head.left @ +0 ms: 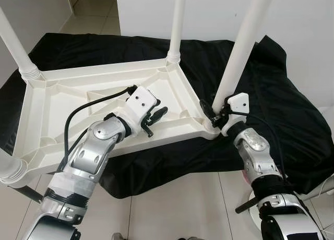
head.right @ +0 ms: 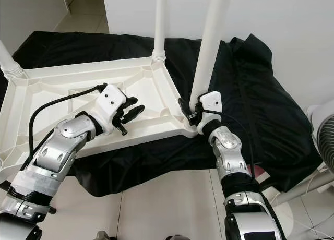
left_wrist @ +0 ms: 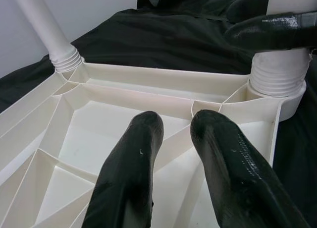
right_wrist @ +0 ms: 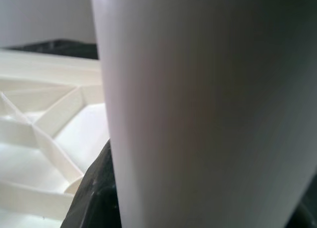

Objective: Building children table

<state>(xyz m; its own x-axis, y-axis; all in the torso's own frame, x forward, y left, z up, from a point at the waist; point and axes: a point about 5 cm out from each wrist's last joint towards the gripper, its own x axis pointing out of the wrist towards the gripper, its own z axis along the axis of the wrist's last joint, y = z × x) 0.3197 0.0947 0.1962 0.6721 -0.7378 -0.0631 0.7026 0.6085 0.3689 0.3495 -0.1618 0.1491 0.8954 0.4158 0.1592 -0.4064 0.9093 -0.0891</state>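
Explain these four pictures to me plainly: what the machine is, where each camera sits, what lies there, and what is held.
This is a humanoid robot with two silver arms ending in black two-fingered grippers. Two pictures come from cameras in its head, looking down; the other two come from a camera on each wrist. A white plastic children's table lies upside down on a black cloth, its legs pointing up. The right gripper is closed around the base of the nearest table leg, which looms large in the right wrist view. The left gripper hovers over the ribbed underside, fingers slightly apart, holding nothing.
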